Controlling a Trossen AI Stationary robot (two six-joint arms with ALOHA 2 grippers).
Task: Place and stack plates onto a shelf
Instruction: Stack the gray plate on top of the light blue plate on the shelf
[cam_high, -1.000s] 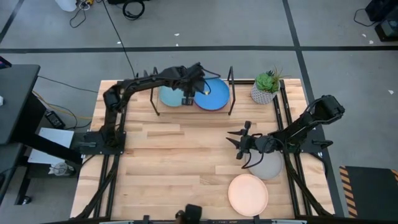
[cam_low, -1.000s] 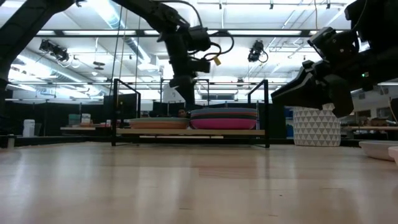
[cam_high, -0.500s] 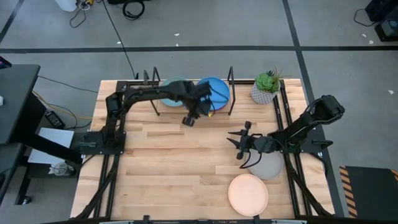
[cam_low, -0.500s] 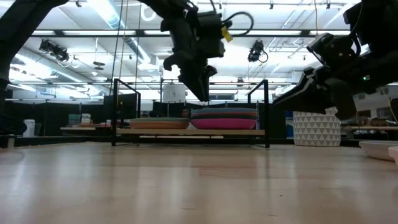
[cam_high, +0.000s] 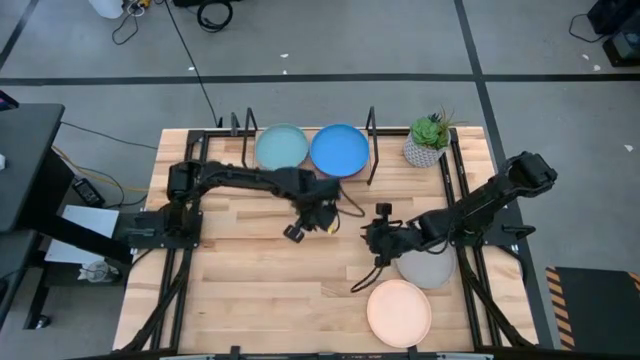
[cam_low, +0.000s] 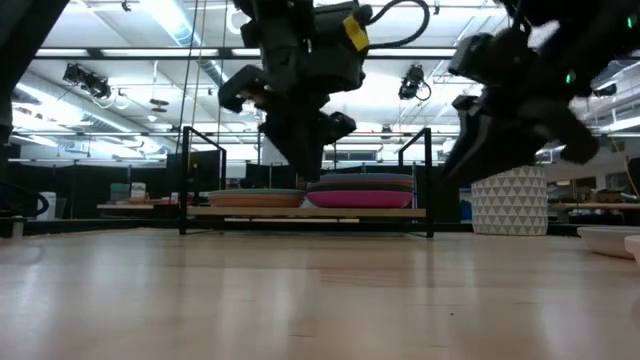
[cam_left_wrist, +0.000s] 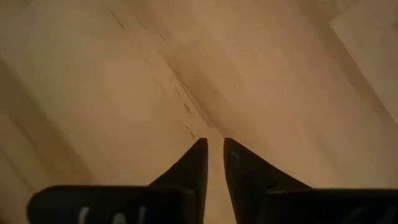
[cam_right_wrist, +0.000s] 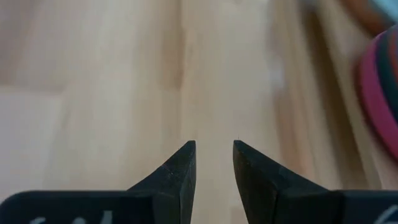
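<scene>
The shelf (cam_high: 306, 172) stands at the table's far edge and holds two stacks of plates. The light turquoise plate (cam_high: 280, 148) tops the left stack and the bright blue plate (cam_high: 338, 150) tops the right one. The low view shows a magenta plate (cam_low: 360, 198) in the right stack. The grey plate (cam_high: 430, 270) and the peach plate (cam_high: 399, 312) lie flat on the table at the near right. My left gripper (cam_high: 294, 232) is empty above the table's middle, its fingers almost together. My right gripper (cam_high: 372, 236) is empty and slightly open, just left of the grey plate.
A small potted plant (cam_high: 428, 140) in a white pot stands at the far right, beside the shelf. Bare wooden tabletop (cam_high: 250, 280) lies to the near left. The two grippers hang close together over the table's middle.
My left gripper has left the shelf and gone toward the table's near edge, ending over the table's middle. The bright blue plate stays on the right stack. My right gripper has gone a little toward the table's near edge and turned.
</scene>
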